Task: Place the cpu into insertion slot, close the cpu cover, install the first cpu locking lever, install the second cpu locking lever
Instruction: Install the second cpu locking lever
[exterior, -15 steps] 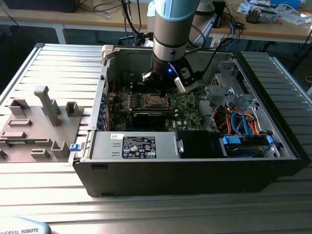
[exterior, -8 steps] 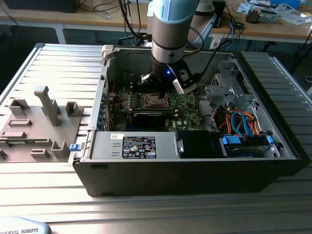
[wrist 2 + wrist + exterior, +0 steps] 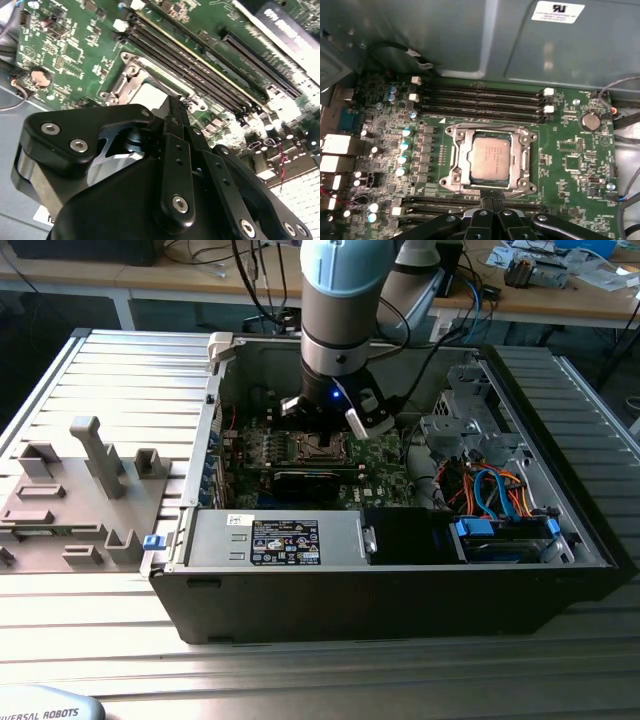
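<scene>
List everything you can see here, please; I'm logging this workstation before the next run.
computer case: one, black and grey, open on the ribbed metal table.
motherboard: one, green, on the case floor.
cpu: one, dull silver, seated in the insertion slot.
cpu cover: one, silver-grey frame, down around the chip.
memory slots: several, black, beside the socket.
coin battery: one, silver, near a board corner.
power supply: one, grey, along the case's front wall.
cables: a bundle, blue and orange, at the exterior view's right.
fixture tray: one, grey, at the exterior view's left.
arm: one, light blue and grey, over the board.
end effector: one, black, fingers together at the socket edge.
</scene>
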`<action>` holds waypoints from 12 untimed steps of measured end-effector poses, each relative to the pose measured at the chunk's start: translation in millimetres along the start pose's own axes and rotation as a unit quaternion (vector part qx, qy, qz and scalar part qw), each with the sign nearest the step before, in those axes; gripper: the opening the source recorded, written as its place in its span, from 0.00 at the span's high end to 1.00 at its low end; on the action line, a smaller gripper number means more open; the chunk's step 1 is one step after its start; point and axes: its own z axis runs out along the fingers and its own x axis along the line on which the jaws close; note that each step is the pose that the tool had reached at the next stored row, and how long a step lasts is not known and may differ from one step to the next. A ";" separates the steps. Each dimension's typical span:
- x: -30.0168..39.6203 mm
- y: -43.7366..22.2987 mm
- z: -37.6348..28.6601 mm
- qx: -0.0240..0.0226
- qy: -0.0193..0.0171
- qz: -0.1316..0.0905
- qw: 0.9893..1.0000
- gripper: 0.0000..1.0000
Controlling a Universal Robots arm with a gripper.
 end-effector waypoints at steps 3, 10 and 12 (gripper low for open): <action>5.6 -4.2 0.4 0.000 0.000 0.000 1.000 0.89; 18.4 -11.1 0.8 0.000 0.000 0.000 1.000 0.89; 21.1 -11.5 1.3 0.000 0.000 0.000 1.000 0.89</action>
